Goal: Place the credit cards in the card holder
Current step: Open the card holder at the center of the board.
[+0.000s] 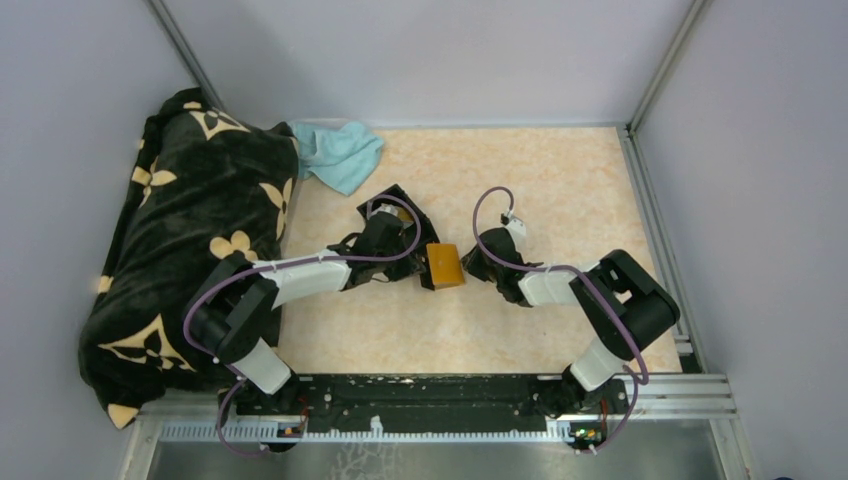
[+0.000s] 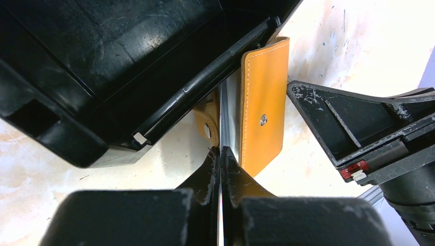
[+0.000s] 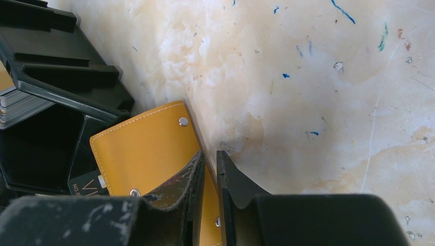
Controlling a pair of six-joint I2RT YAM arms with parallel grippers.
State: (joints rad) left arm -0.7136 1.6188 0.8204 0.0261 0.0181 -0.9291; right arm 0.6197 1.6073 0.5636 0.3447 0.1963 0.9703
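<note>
And the thin pale card (image 2: 230, 118) sits edge-on, face unreadable, lower end swallowed by the left gripper's (image 2: 220, 154) fingers. Dark printed card (image 3: 84, 185) at nine o'clock of the orange leather wallet (image 3: 146, 148), lettering cut short; black plastic tray (image 3: 46, 66) runs off-frame at nine.

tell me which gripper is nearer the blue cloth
Left. In the top view the left gripper sits down-right of the cloth, at the wallet's cloth-side edge; the right gripper is beyond the wallet, farther off.

A robot lab's test booth is showing: plain grey panels (image 1: 420, 60) on metal posts (image 1: 662, 62) are enclosing a marbled table (image 1: 560, 170), a rail (image 1: 440, 388) running at six o'clock.
</note>
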